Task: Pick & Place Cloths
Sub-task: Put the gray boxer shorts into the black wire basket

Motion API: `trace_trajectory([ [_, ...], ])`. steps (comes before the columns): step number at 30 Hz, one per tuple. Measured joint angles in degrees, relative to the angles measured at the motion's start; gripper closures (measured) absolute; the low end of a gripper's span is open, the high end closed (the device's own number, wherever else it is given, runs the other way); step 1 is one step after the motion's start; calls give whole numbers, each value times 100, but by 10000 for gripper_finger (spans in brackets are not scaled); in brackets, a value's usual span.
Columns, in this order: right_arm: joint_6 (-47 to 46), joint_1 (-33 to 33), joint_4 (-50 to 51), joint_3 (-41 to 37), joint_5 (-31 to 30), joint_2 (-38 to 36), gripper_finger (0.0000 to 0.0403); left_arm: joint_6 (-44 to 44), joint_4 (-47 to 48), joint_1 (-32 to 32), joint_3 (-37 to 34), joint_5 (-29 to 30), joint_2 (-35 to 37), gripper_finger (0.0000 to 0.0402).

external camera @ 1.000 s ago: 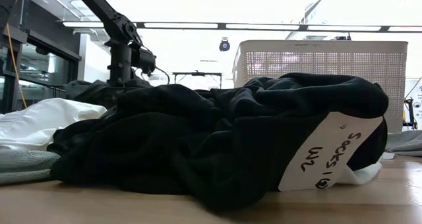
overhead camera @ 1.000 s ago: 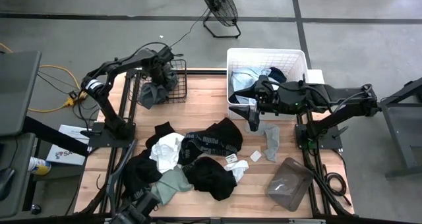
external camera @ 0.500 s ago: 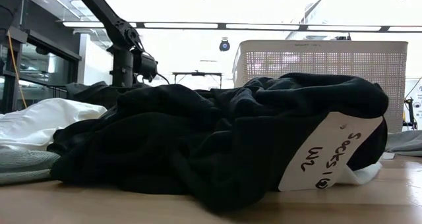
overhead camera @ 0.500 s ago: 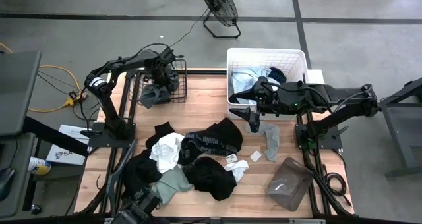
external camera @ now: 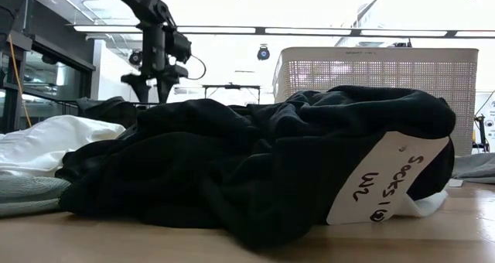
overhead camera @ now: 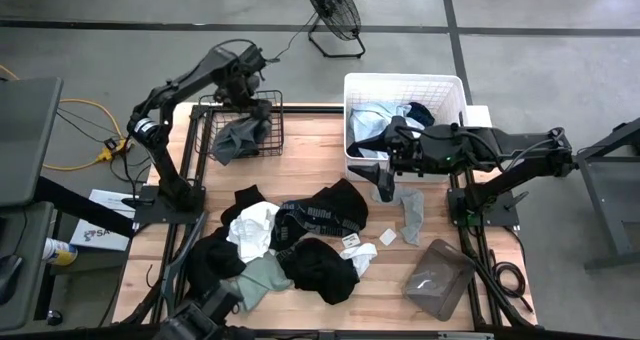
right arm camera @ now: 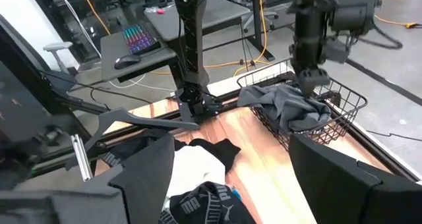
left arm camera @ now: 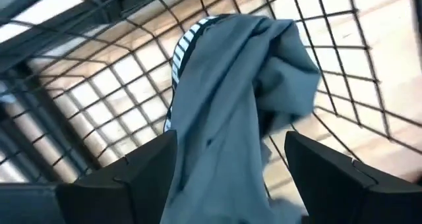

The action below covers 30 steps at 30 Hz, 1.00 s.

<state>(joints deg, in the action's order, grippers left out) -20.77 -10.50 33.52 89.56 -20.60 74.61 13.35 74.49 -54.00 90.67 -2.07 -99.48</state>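
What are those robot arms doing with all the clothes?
They are sorting laundry. The left end effector is above the black wire basket with its fingers apart, and a grey-blue cloth lies in that basket below it, not held. The right end effector waits open in front of the white laundry basket, which already has some cloths in it. A pile of black, white and green cloths is on the wooden table, not yet sorted.
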Motion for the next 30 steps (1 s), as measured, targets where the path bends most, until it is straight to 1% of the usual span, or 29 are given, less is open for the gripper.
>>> trace_trajectory([
  [4,4,0,195,0,-2,0,113,21,967,95,357,-55,4,138],
  [7,6,0,390,0,-1,0,113,39,1371,259,346,-60,164,148],
  [11,49,0,573,0,-11,0,113,365,1344,552,173,-13,480,160],
  [15,159,0,647,0,-15,0,113,731,1334,833,-86,174,753,164],
  [21,308,0,643,0,-26,0,113,1218,1312,1190,-623,407,870,164],
  [24,389,0,641,0,-25,0,113,1406,1143,1290,-928,420,870,164],
  [30,455,0,655,0,-4,0,113,1547,798,1274,-1375,405,894,164],
])
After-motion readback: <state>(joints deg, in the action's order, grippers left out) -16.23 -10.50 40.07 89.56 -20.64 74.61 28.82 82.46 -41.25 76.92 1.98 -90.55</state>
